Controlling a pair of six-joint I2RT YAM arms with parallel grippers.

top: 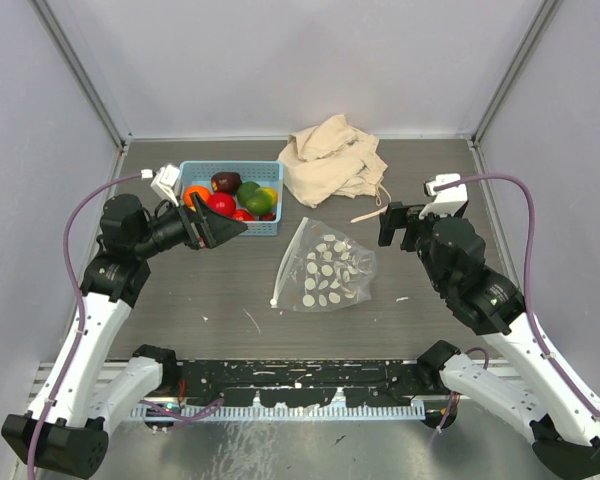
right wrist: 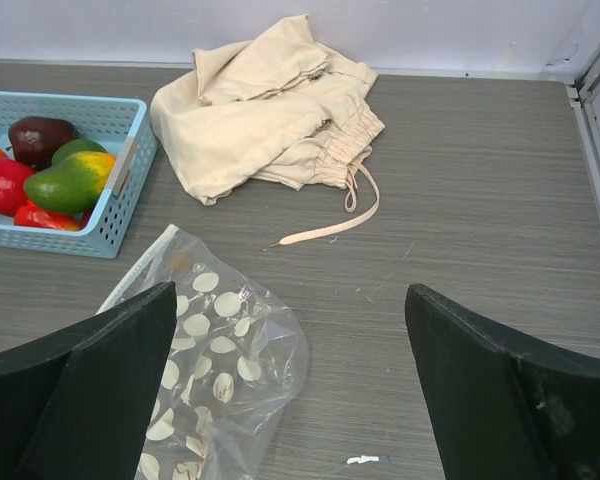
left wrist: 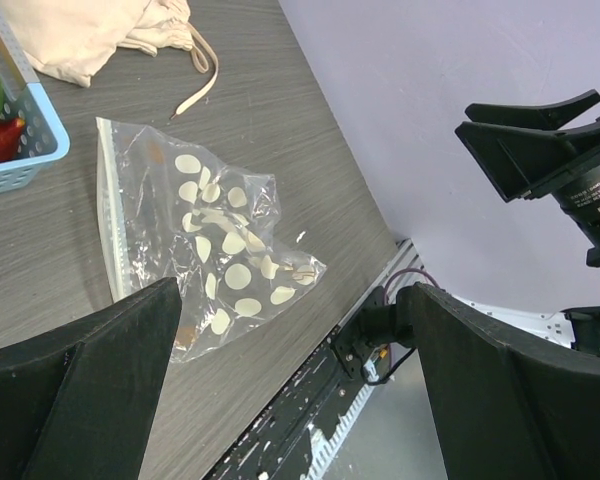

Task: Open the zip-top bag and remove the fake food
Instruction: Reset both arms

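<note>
Zip-top bag (top: pixel 325 268) is lying flat on the table (top: pixel 230 295), just right of the light blue basket (top: pixel 230 165) and a bit nearer my arms, and the fake food (top: pixel 235 197) is piled inside that basket. Both grippers are spread wide and holding nothing. My left gripper (top: pixel 218 228) hovers at the basket's near edge, and my right gripper (top: pixel 398 224) is well off to the basket's right.

place: robot lab cell | evidence: plain pale walls (top: pixel 280 60), metal corner posts (top: pixel 82 70), grey wood-grain table (top: pixel 230 290)
</note>
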